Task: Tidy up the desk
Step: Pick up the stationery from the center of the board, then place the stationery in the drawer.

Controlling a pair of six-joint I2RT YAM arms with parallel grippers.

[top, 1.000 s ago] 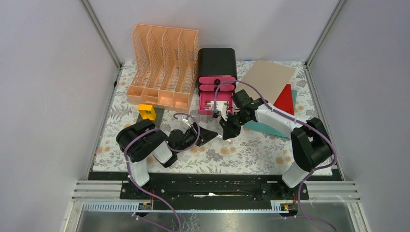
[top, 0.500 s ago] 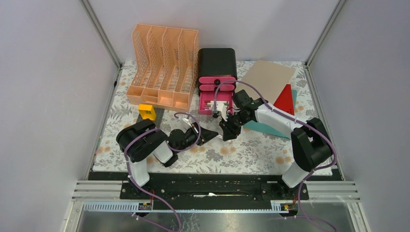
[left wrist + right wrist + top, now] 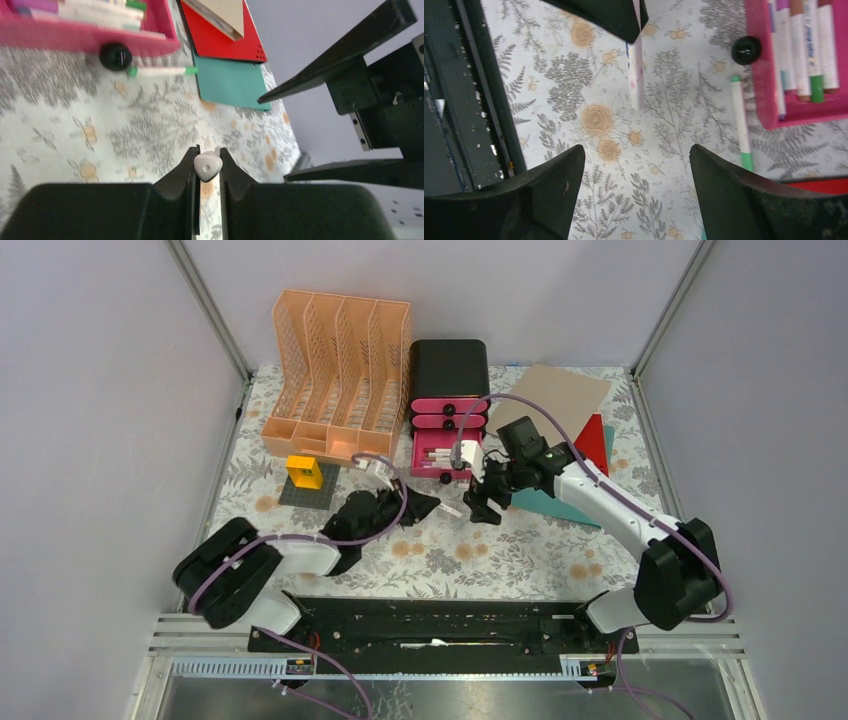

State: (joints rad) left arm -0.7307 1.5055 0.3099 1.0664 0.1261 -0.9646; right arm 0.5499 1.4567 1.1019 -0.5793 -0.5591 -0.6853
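The desk is a fern-and-flower cloth top. My left gripper is shut on a white marker. In the left wrist view the marker's blunt end sits pinched between the jaws. My right gripper hangs open just right of that marker, holding nothing. From the right wrist, its fingers stand wide apart over the cloth, and the white marker juts from the left gripper's tip. A green-capped marker lies on the desk beside the open pink drawer, which holds several markers.
Orange file rack at the back left. Black drawer box beside it, bottom pink drawer pulled out. Yellow block on a dark plate. Tan sheet, red folder and teal folder at the right.
The right gripper has opened and let go of the white marker, drawing slightly back. The left gripper closed on it and its arm stretched forward.
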